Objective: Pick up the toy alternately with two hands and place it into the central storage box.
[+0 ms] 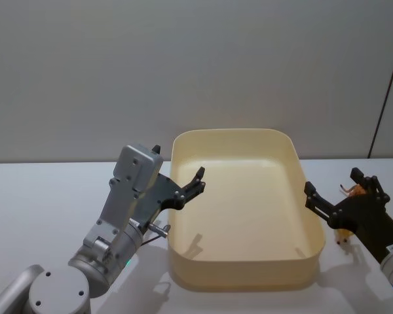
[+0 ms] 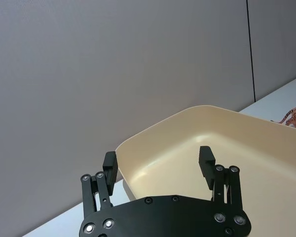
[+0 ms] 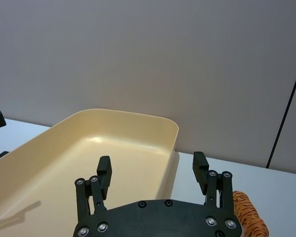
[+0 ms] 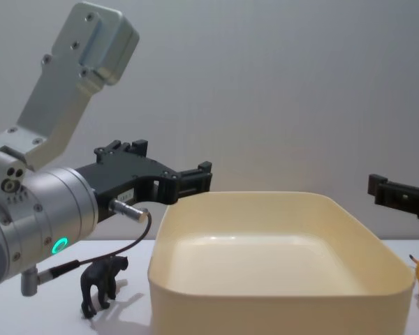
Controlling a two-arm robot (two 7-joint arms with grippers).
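The white bench (image 1: 46,196) runs past the edges of every view, so its full extent is cut off. On it sits one central storage box (image 1: 242,278), a cream-yellow tub. From the chest view, its near wall hides part of its floor.

There are two pincers. The left pincer (image 1: 195,183), on the silver left arm (image 4: 35,209) with its green ring light, hovers raised above the box's left rim near the far corner. Its fingers are spread wide and grip nothing. The right pincer (image 1: 333,182) hangs over the bench just right of the box, clear of its wall. Its fingers are also spread wide with nothing clamped between them. In the chest view its arm is cut off by the right edge.

Two toys can be counted for certain, both on the bench outside the box. A tiger figure (image 3: 246,219) lies just under the right pincer, mostly covered by the pincer's black body. A pale yellow part (image 1: 342,238) pokes out at the near side of that pincer. I cannot tell whether it belongs to the tiger or to another toy. A black animal figure (image 4: 101,280) stands upright just left of the box's near-left corner, beneath the left arm.
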